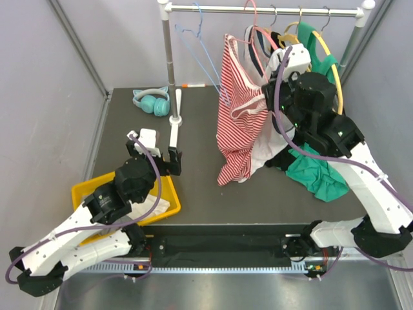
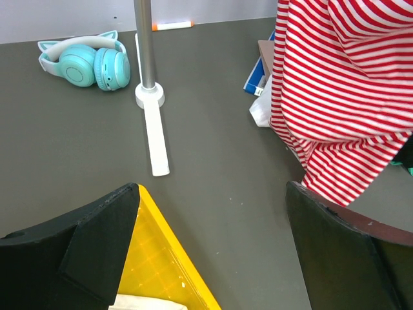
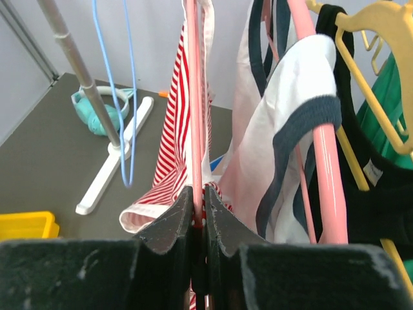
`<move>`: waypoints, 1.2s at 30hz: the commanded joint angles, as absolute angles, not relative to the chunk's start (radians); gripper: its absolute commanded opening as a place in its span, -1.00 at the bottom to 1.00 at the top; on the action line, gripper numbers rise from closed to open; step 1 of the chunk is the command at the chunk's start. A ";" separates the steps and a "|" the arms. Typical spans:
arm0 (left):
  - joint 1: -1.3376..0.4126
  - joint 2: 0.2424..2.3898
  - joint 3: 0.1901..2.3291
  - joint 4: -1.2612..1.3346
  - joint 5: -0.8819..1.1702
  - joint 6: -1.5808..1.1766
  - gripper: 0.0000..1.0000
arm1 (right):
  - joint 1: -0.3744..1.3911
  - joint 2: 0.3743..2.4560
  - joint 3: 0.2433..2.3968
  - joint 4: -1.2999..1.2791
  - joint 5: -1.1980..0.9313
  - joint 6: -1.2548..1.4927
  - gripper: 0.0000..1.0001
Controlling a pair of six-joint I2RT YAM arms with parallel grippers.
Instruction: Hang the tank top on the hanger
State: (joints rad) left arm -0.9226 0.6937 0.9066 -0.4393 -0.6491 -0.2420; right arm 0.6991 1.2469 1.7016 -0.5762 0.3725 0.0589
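— Right hand (image 3: 199, 197), seen by its own wrist camera: fingers pinched shut on the thin salmon hanger (image 3: 193, 97), with the striped tank top (image 3: 169, 155) draped along the wire's left side.
— And from overhead?
— That grip is hidden behind the arm. Overhead, the tank top hangs below the rail (image 1: 271, 10), its hem down near the counter (image 1: 206, 194). Left hand (image 2: 210, 194) gapes wide, holding nothing, well above the edge of the yellow tray (image 2: 161, 258).
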 commanded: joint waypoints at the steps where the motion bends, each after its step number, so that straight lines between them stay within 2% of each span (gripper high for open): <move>1: -0.919 0.673 0.910 -0.445 -0.664 -0.236 0.98 | 0.644 1.288 1.815 -0.485 0.308 0.051 -1.00; 12: -0.919 0.667 0.908 -0.462 -0.681 -0.232 0.98 | 0.505 1.384 1.910 -0.492 0.163 0.098 -1.00; 36: -0.919 0.676 0.903 -0.468 -0.666 -0.239 0.98 | 0.489 1.382 1.844 -0.595 0.118 0.155 -1.00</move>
